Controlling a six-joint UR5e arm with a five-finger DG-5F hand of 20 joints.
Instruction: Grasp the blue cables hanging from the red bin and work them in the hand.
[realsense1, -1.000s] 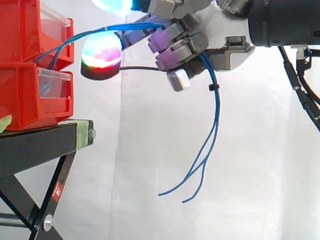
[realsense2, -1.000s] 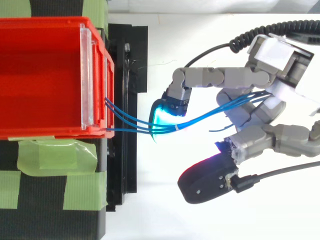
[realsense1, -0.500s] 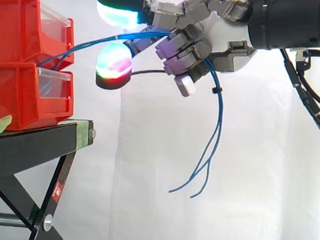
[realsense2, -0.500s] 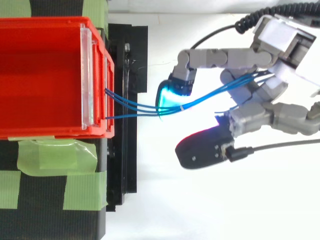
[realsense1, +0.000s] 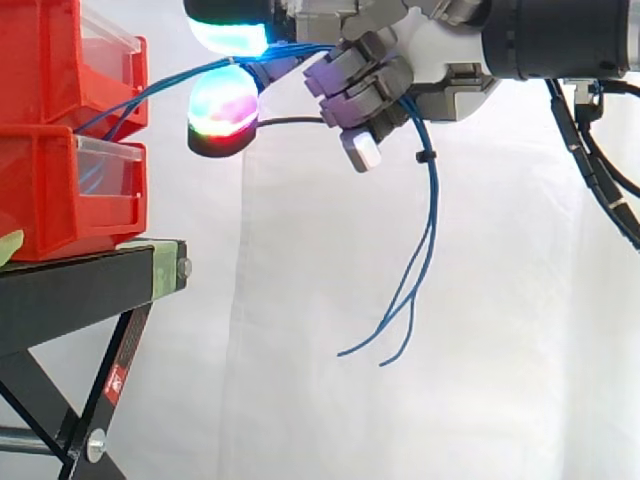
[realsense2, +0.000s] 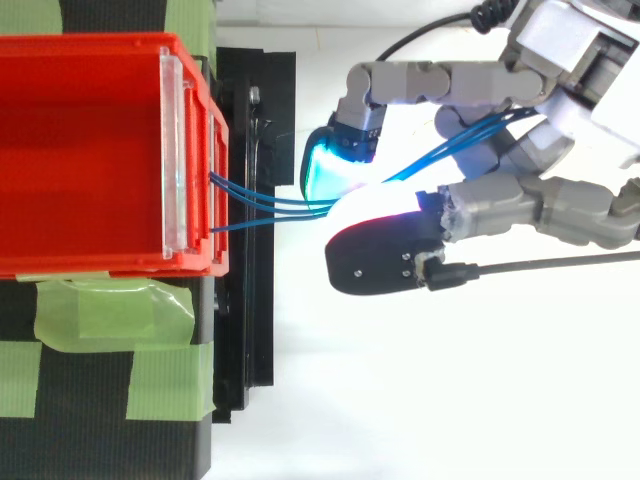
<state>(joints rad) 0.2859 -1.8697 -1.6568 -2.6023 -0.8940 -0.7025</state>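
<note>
White curtain (realsense1: 300, 420) backs the whole scene. Against it, at the left, two red bins (realsense1: 50, 190) sit stacked on a black stand (realsense1: 80, 290) whose top carries strips of green tape (realsense2: 110, 310). Coming in high from the right, the hand (realsense1: 445, 55) hangs level with the upper bin and well apart from its front. Its fingers (realsense1: 362, 85) are curled tight over the blue cables (realsense1: 432, 220), clamping the bundle against the palm. Two longer fingers reach out toward the bins, their glowing pads (realsense1: 226, 100) lying just above and just below the strands.

The cables leave the front of the bins, rise in a shallow arc across the gap, pass between those two pads and run into the closed fist. From above, the same strands (realsense2: 265, 205) fan slightly at the bin's lip and gather as they near the cyan pad (realsense2: 325, 170). Below the fist the rest droops freely, with a small black tie (realsense1: 424, 157) around the strands. The loose ends (realsense1: 375, 350) curl out in mid-air, touching nothing.

Judging by this, the grasp is made and the working step is in hand. The next move calls for shifting the fingers along or around the strands without opening far enough to drop them. It also must not pull so hard that the span to the bin goes taut and drags the cables out.
</note>
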